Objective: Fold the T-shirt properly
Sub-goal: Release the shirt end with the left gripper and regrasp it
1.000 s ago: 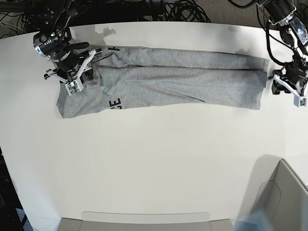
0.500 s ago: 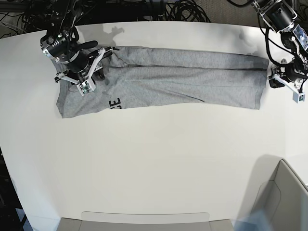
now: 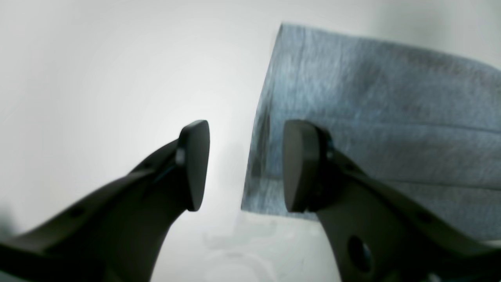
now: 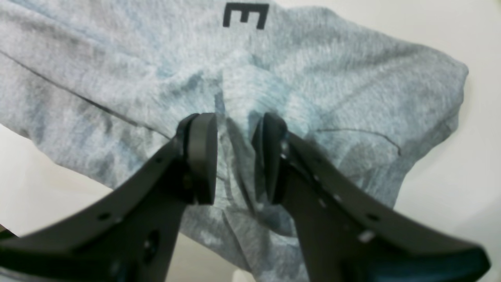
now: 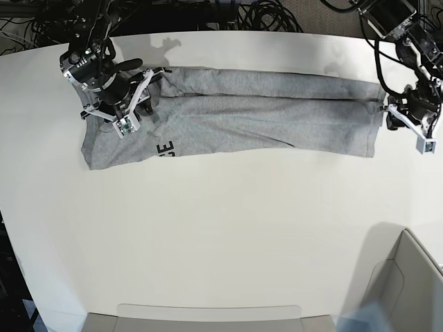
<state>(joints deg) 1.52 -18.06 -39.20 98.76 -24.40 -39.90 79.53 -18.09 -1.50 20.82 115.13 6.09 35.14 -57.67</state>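
The heather-grey T-shirt (image 5: 263, 114) lies folded into a long strip across the far part of the white table (image 5: 221, 228). Black letters show near its left end (image 5: 165, 148). My right gripper (image 5: 131, 111) stands open, high over that left end. In the right wrist view its pads (image 4: 201, 156) flank a raised wrinkle of the T-shirt (image 4: 332, 78), below a black letter E (image 4: 245, 15). My left gripper (image 5: 389, 116) is at the strip's right edge. It is open (image 3: 246, 164), and the T-shirt's (image 3: 372, 98) edge lies between the fingers, nearer the right one.
Black cables (image 5: 256, 14) pile up beyond the table's far edge. A grey bin (image 5: 408, 290) stands at the near right corner. A flat grey tray (image 5: 208, 318) sits at the near edge.
My right gripper has slid to the right, further over the shirt's left end. My left gripper has shifted a little left and up to the shirt's right edge. The shirt has not moved.
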